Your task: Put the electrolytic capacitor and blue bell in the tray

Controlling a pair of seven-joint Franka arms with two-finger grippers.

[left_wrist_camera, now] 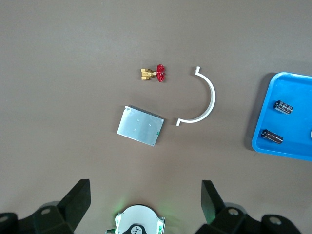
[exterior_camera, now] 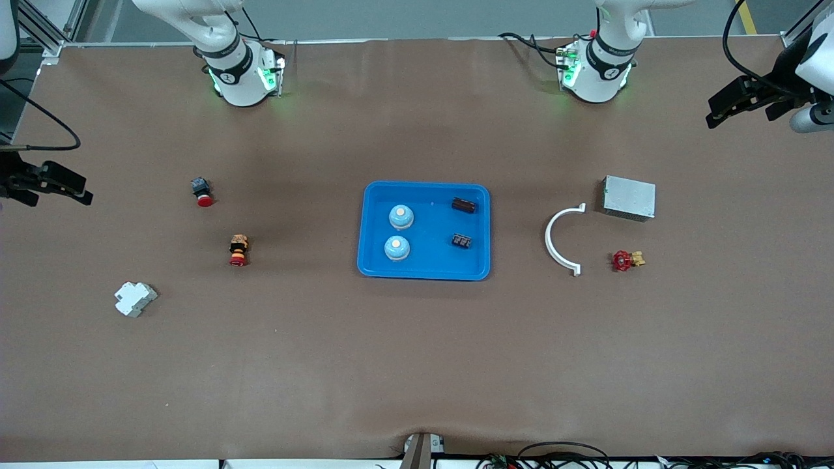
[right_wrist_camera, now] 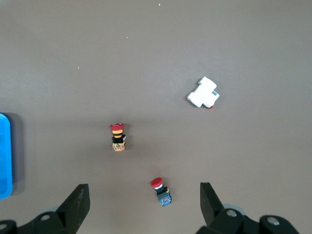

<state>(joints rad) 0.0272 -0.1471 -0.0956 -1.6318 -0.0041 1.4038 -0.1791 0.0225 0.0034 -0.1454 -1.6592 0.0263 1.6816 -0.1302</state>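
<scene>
The bright blue tray point(exterior_camera: 425, 276) lies in the middle of the table. In it are two blue bells point(exterior_camera: 401, 217) point(exterior_camera: 397, 248) and two dark electrolytic capacitors point(exterior_camera: 463, 205) point(exterior_camera: 462, 241). The tray's edge point(left_wrist_camera: 294, 127) and both capacitors point(left_wrist_camera: 283, 107) point(left_wrist_camera: 272, 137) also show in the left wrist view. My left gripper point(exterior_camera: 723, 112) point(left_wrist_camera: 145, 195) is open and empty, high over the left arm's end of the table. My right gripper point(exterior_camera: 68, 189) point(right_wrist_camera: 145, 195) is open and empty, high over the right arm's end. A sliver of the tray point(right_wrist_camera: 4, 156) shows in the right wrist view.
Toward the left arm's end lie a grey metal box point(exterior_camera: 629, 197), a white curved bracket point(exterior_camera: 559, 240) and a red-handled brass valve point(exterior_camera: 625, 260). Toward the right arm's end lie a red push button point(exterior_camera: 202, 192), a red-and-yellow button point(exterior_camera: 238, 251) and a white breaker point(exterior_camera: 135, 298).
</scene>
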